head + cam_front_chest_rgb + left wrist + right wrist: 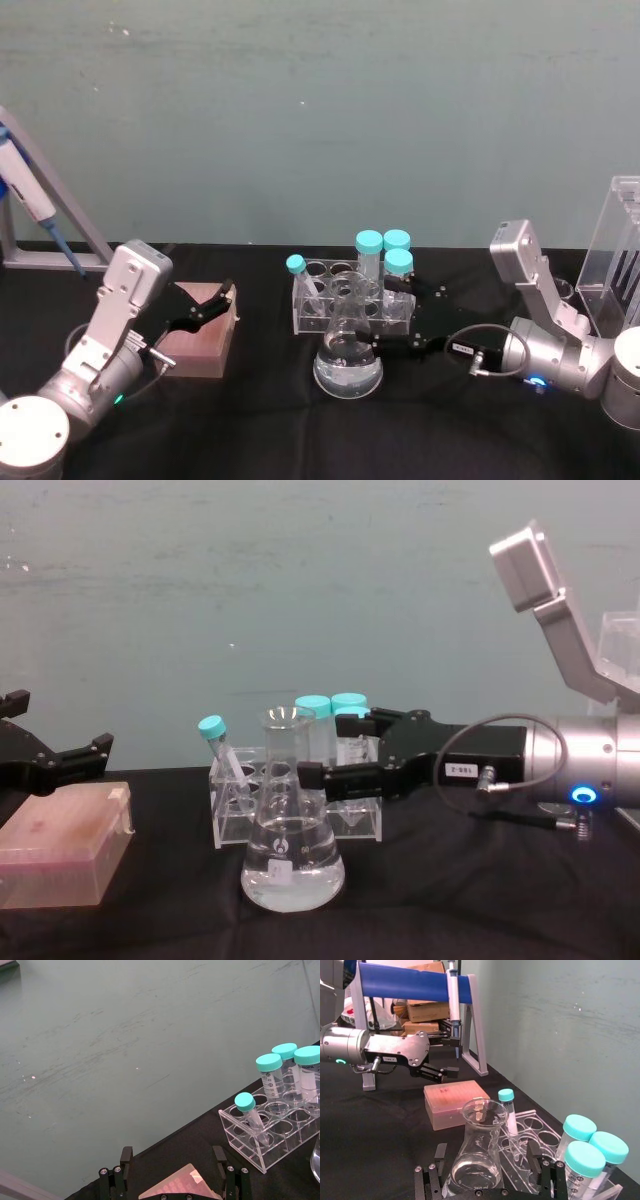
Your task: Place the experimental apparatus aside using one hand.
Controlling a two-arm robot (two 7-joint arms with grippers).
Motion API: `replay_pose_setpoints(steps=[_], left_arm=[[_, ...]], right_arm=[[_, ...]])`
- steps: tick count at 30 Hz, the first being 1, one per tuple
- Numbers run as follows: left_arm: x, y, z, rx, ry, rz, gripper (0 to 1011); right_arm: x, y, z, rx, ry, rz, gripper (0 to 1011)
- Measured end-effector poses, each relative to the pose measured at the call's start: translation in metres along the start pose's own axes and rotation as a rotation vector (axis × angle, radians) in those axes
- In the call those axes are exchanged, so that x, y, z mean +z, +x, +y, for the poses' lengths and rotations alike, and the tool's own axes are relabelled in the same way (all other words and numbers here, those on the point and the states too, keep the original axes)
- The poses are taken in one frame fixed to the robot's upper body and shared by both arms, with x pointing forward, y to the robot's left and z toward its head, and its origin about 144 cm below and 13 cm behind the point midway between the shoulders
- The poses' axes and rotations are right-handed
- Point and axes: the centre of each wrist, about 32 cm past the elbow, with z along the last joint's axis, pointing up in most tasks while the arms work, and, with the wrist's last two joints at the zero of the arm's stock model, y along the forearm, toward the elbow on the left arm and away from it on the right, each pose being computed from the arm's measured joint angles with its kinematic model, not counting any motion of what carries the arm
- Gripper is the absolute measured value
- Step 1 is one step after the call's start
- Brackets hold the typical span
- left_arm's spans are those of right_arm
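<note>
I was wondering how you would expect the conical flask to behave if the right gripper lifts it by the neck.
The conical flask looks like smooth glass, so it may slip between the open fingers of the right gripper, and it is probably fragile. Its wide base, with clear liquid pooled low, should resist tipping, though that liquid could slosh.

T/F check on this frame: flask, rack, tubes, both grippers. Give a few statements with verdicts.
1. The flask holds clear liquid. True.
2. The right gripper is shut on a tube. False: it is open, with its fingers still short of the flask.
3. The rack stands behind the flask. True.
4. The left gripper hangs over the rack. False: it hangs over the pink box.
5. Every capped tube stands upright. False: the small tube leans.
</note>
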Motion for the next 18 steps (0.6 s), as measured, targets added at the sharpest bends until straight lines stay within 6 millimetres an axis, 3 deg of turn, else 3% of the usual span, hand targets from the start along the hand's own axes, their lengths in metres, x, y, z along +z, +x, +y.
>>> replay_pose_setpoints(steps=[18], left_arm=[[0.000,0.000,0.000,0.000,0.000,0.000,1000]], right_arm=[[0.001,0.002,0.011,0.039,-0.006,0.001,1000]])
